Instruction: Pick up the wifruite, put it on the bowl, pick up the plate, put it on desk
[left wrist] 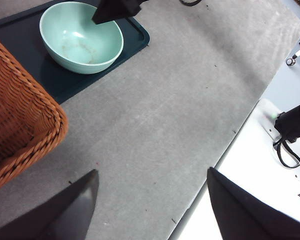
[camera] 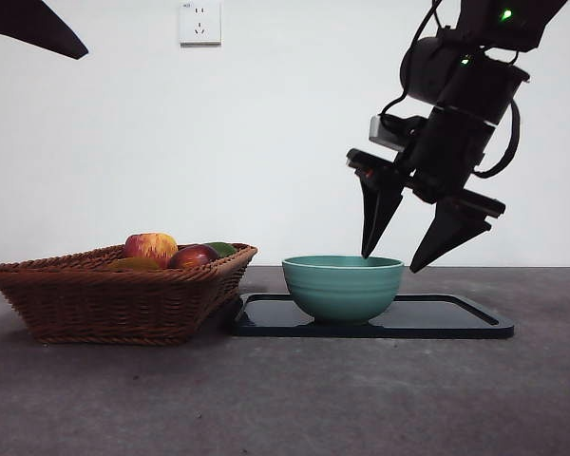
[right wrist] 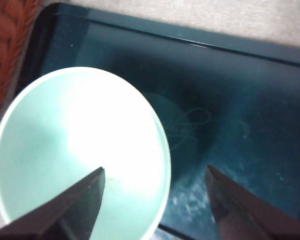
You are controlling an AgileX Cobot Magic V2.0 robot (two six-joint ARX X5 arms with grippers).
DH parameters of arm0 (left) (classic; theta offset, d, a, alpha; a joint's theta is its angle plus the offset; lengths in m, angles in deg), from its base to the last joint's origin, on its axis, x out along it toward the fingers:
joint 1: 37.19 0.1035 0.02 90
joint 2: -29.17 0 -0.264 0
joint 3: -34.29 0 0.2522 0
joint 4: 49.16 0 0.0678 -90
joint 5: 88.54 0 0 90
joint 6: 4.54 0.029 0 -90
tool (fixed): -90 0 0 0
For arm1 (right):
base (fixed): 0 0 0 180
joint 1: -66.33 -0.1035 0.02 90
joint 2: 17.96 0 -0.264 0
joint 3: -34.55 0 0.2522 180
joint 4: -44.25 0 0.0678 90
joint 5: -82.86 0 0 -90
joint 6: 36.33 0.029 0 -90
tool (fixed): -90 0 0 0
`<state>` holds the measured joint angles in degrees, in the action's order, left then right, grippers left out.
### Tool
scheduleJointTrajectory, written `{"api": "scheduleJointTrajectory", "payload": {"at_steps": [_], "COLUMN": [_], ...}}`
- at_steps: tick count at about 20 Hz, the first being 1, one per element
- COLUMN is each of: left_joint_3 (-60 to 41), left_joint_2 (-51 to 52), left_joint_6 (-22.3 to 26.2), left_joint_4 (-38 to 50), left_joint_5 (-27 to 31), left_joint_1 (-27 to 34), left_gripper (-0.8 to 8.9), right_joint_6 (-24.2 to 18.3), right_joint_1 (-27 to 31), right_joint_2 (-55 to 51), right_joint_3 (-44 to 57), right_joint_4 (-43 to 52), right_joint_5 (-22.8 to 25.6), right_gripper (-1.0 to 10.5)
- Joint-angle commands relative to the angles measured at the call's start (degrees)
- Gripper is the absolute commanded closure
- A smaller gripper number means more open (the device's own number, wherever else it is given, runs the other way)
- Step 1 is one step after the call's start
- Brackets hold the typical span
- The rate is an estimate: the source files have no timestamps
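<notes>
Bowl (camera: 343,286) empty on black tray (camera: 456,318), fruit in wicker basket (camera: 114,299), right gripper (camera: 396,254) spread wide above, holding nothing

Teal-green bowl (camera: 343,285), glossy black tray (camera: 456,318)

left hand (left wrist: 150,200) open over desk (left wrist: 180,110) | bowl (left wrist: 81,37) empty on tray (left wrist: 137,35) | basket (left wrist: 20,115) beside tray

Right tool (camera: 404,255) spread wide; left tool (left wrist: 152,200) likewise.
</notes>
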<state>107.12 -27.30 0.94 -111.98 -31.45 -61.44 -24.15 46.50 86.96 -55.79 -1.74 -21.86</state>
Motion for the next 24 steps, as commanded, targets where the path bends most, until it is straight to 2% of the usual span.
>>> {"api": "scheduleJointTrajectory", "payload": {"at_steps": [1,4,7,14,20,24], "left_joint_3": [0.6,0.6,0.6,0.6,0.6,0.6], "left_joint_2": [-0.5,-0.5,-0.5,-0.5,-0.5,-0.5], "left_joint_6": [0.9,0.9,0.9,0.9,1.0,1.0], "left_joint_4": [0.4,0.1,0.0,-0.7,-0.7,-0.7], "left_joint_5": [-0.1,-0.1,-0.1,-0.1,-0.1,-0.1], "left_joint_1": [-0.2,-0.2,-0.2,-0.2,-0.2,-0.2], "left_gripper": [4.71,4.71,4.71,4.71,4.71,4.71], "right_joint_6": [-0.7,-0.8,-1.0,-1.1,-3.7,-4.0], "right_joint_1": [-0.4,-0.4,-0.4,-0.4,-2.4,-5.2], "right_joint_2": [2.5,3.1,3.1,-0.4,-13.1,-22.5], "right_joint_3": [-1.2,-1.2,-1.2,-1.3,-1.2,-1.0], "right_joint_4": [0.5,1.0,1.9,1.7,-6.2,-12.3], "right_joint_5": [0.7,1.5,1.5,1.5,1.3,1.5], "right_gripper": [6.4,8.3,9.3,9.3,9.3,9.3]}}
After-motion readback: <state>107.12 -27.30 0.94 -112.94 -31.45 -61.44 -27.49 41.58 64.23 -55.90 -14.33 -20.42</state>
